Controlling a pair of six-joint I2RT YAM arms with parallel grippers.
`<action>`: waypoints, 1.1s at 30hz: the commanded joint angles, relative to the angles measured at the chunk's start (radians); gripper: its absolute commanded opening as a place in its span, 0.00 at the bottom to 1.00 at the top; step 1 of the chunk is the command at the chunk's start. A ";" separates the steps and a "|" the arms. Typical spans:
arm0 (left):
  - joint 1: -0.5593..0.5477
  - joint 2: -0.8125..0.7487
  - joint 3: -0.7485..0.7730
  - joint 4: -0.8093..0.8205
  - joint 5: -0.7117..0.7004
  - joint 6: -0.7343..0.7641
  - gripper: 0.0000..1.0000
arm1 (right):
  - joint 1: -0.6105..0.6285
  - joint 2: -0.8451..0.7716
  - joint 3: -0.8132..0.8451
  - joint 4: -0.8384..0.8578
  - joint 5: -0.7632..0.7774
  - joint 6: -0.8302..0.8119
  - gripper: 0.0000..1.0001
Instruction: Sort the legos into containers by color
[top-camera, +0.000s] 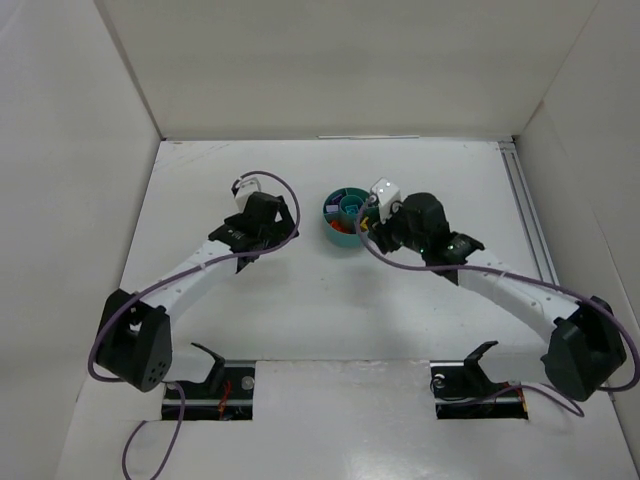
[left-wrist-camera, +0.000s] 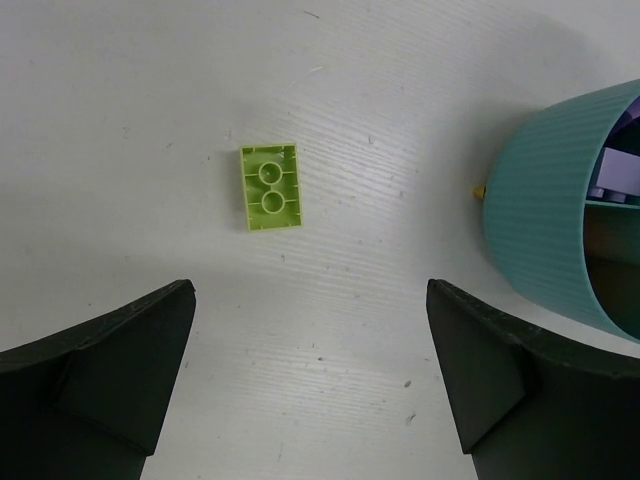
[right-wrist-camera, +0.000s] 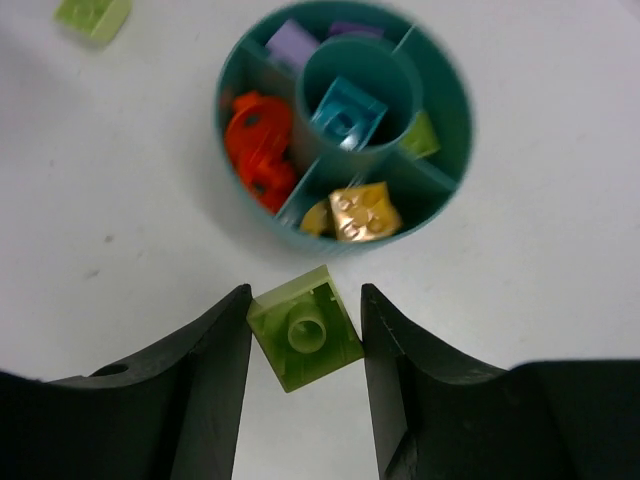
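Note:
The round teal dish (top-camera: 329, 212) sits between the arms. In the right wrist view its rim (right-wrist-camera: 464, 110) rings a teal brick (right-wrist-camera: 347, 115) in the central cup, with orange bricks (right-wrist-camera: 258, 140), yellow bricks (right-wrist-camera: 360, 212), a purple brick (right-wrist-camera: 292, 44) and a lime brick (right-wrist-camera: 420, 135) in the wedges. My right gripper (right-wrist-camera: 305, 330) is shut on a lime green lego (right-wrist-camera: 303, 340), just short of the dish's near rim. My left gripper (left-wrist-camera: 310, 370) is open and empty. A lime green brick (left-wrist-camera: 270, 187) lies underside up on the table ahead of it.
The dish's ribbed outer wall (left-wrist-camera: 535, 210) stands close to the right of the left gripper. The same loose lime brick shows at the top left of the right wrist view (right-wrist-camera: 93, 15). White walls enclose the table on three sides.

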 joint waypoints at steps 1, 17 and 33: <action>0.008 0.010 -0.014 0.042 -0.003 0.006 1.00 | -0.078 0.011 0.120 0.003 -0.092 -0.094 0.35; 0.069 0.192 0.075 0.033 0.043 0.061 1.00 | -0.226 0.462 0.541 0.003 -0.290 -0.136 0.32; 0.078 0.222 0.057 0.067 0.063 0.081 0.99 | -0.244 0.502 0.521 0.023 -0.310 -0.085 0.40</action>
